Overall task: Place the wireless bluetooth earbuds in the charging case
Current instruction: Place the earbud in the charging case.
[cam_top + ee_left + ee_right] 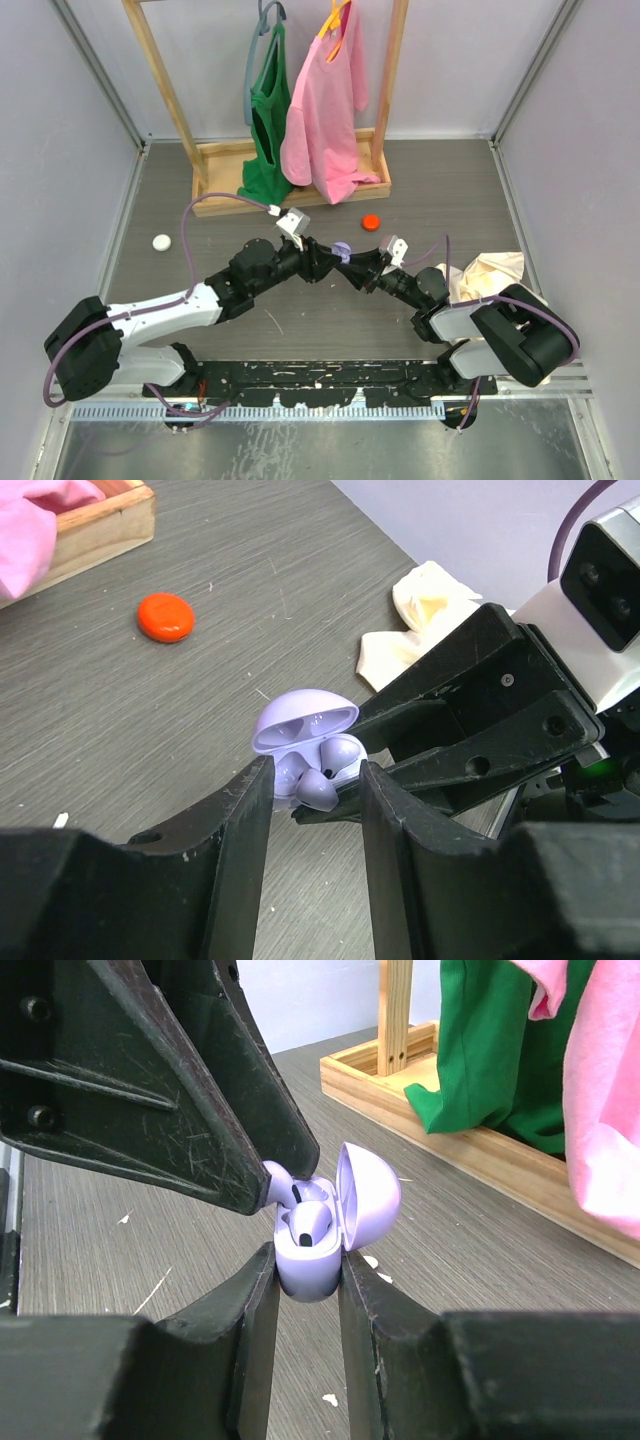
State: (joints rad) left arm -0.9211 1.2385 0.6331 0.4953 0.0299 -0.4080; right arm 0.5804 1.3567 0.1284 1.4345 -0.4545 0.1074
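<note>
Across the grey wood-grain table (330, 320) I see a wooden rack (160, 70) with a green top (265, 130) and a pink shirt (325, 110) hanging on it. An orange cap (371, 222) lies near its base, a white cap (162, 242) well to my left, and a crumpled cream cloth (490, 272) to my right.

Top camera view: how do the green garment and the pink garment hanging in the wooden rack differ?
The green sleeveless top hangs on a grey-blue hanger; the pink short-sleeved T-shirt hangs on an orange hanger. The green one sits left, the pink one right. Both hang inside the wooden rack.
</note>
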